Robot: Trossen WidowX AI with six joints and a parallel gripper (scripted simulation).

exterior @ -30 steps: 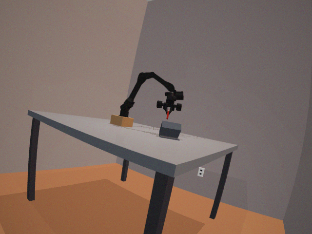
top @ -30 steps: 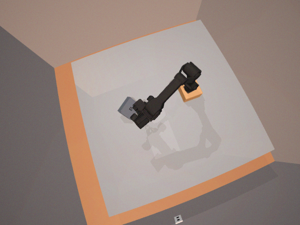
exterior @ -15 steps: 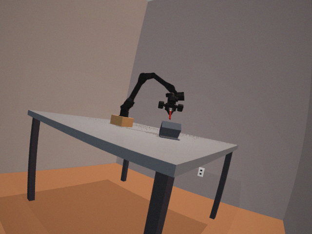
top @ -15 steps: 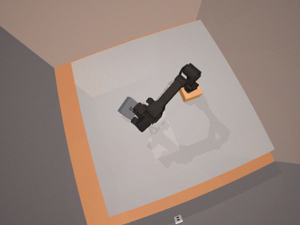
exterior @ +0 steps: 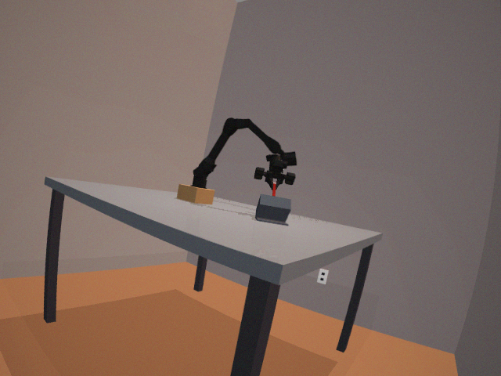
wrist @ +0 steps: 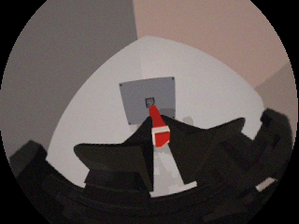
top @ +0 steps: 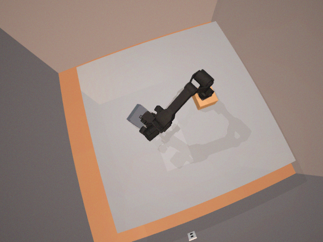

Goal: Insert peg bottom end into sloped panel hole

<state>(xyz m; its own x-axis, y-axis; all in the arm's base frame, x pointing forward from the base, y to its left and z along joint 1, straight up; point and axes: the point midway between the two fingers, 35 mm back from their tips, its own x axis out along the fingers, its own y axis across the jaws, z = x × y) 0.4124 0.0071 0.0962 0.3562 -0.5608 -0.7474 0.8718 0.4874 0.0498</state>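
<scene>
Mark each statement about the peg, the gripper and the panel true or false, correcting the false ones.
1. The gripper is shut on the red peg. True.
2. The sloped panel has three holes for pegs. False: one hole, near the middle of its face.
3. The peg is entirely red. False: it has a whitish band near its top end.
4. The arm's base stands on an orange block. True.
</scene>
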